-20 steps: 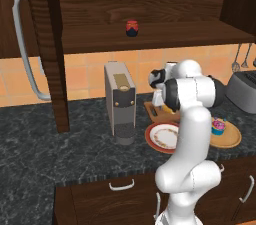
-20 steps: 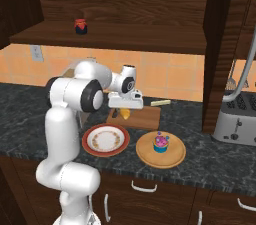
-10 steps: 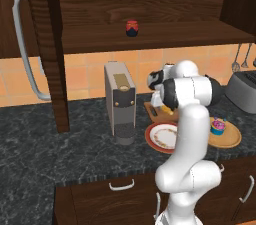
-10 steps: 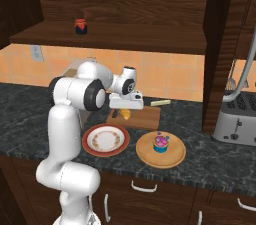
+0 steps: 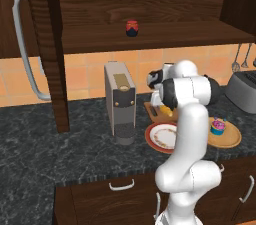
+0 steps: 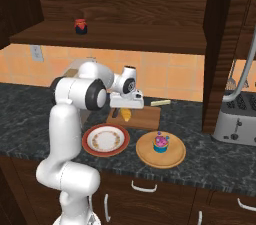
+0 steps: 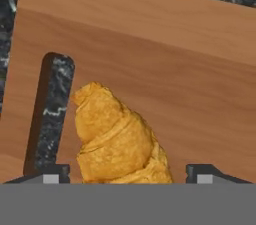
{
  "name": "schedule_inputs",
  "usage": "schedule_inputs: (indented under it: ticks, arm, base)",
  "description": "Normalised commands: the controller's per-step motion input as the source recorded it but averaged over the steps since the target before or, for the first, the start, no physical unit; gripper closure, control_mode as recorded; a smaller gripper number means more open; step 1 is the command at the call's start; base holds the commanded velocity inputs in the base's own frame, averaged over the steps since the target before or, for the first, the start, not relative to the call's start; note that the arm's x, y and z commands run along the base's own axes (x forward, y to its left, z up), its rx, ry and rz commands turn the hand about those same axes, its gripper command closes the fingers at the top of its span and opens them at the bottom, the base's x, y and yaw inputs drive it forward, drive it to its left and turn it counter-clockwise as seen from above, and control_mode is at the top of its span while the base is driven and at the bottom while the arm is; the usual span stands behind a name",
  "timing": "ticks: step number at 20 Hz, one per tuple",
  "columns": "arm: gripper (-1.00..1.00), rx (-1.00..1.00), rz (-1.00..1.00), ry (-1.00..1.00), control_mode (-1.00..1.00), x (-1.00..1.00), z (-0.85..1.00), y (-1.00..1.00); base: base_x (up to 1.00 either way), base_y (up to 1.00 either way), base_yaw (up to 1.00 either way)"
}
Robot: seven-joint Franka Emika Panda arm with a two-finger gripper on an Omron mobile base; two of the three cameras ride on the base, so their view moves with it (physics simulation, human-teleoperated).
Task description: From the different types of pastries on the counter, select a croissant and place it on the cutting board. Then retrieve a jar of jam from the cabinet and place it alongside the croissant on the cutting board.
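The croissant (image 7: 117,141) lies on the board (image 7: 165,59) beside its slot, low in the hand view, between the spread fingertips (image 7: 50,173) of the gripper (image 7: 129,174); nothing is gripped. A straight lift clear of the pastry is judged best, then a reach to the jar (image 5: 132,28) on the cabinet shelf, upper centre. The coffee machine (image 5: 120,101), plate (image 6: 105,139) and cupcake (image 6: 160,143) are to be avoided.

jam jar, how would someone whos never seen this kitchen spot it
Look at the open dark wood cabinet above the counter. On its shelf, above the coffee machine, the jam jar stands alone. It is tiny and squat, with a red top and a dark lower band.
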Motion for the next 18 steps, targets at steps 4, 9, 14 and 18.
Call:
schedule_inputs:
  ticks: [4,9,14,18]
  arm:
    - [-1.00,0.00,0.02,-0.03,-1.00,-0.02,0.65,0.00]
    - [-1.00,-0.02,0.10,-0.07,-1.00,-0.73,0.57,0.01]
    - [-1.00,-0.01,0.14,-0.02,-1.00,-1.00,0.23,0.13]
    - [-1.00,0.00,0.09,0.00,-1.00,-1.00,0.11,0.18]
  base:
    - [0.00,0.00,0.00]
    - [0.00,0.00,0.00]
    - [0.00,0.00,0.00]
    - [0.00,0.00,0.00]
